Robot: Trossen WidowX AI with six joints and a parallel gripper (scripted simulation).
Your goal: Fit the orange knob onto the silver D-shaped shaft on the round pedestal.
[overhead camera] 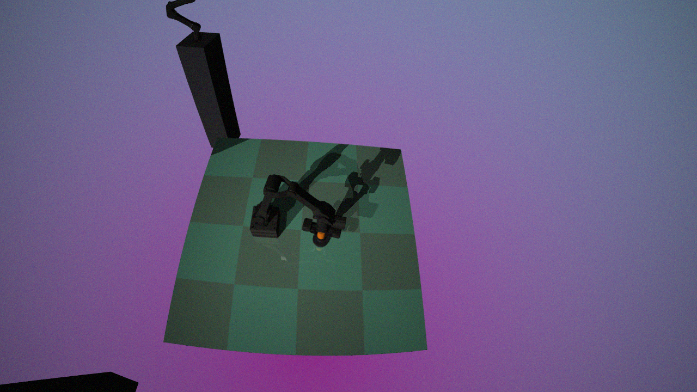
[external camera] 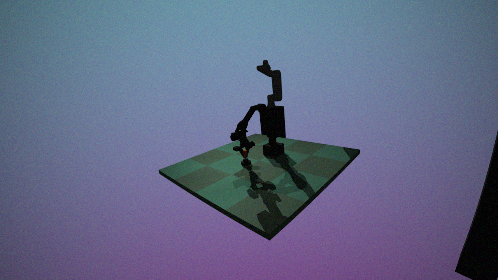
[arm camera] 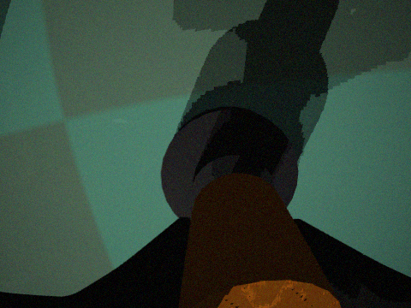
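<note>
Over a checkered mat, the knob, judged light, rigid and smooth, is clamped by its sides in the gripper.

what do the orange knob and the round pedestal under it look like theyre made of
Orange knob: matte, plastic-like; even orange sides with no glints, and a mottled, rough-looking end face. Round pedestal: dull dark grey with no shine, perhaps plastic or painted metal; shadow leaves it open.

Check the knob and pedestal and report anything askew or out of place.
Nothing stands out. The gripper is shut on the orange knob, holding it over the round pedestal, not yet pushed down. The shaft and its flat side are hidden in shadow, so alignment cannot be judged.
</note>
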